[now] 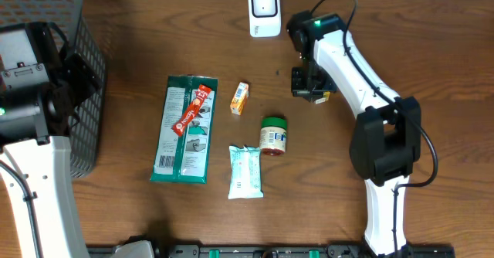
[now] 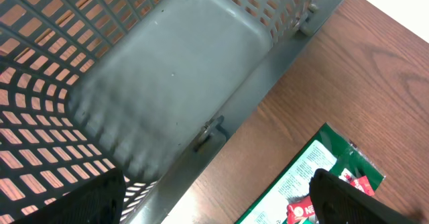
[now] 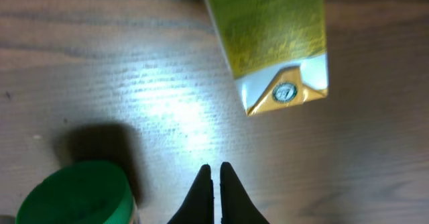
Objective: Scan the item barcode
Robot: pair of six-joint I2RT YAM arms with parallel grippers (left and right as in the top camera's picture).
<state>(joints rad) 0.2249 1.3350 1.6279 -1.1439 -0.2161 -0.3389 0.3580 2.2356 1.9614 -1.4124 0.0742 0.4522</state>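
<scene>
Underneath: brown wooden table.
Around: grey basket, green pouch, carton, jar, scanner.
Right gripper: pinched together, empty.
Left gripper: spread wide over basket.

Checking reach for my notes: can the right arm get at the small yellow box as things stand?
Probably yes. The right gripper is shut and empty, with only bare table between it and the small yellow box; the green-lidded jar stands aside. It must open first.

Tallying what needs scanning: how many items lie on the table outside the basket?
6: green packet at left, red sachet on it, yellow box beside the sachet, jar centrally, wipes pack beside the jar, another yellow box by the right gripper. The right arm may hide more.
</scene>
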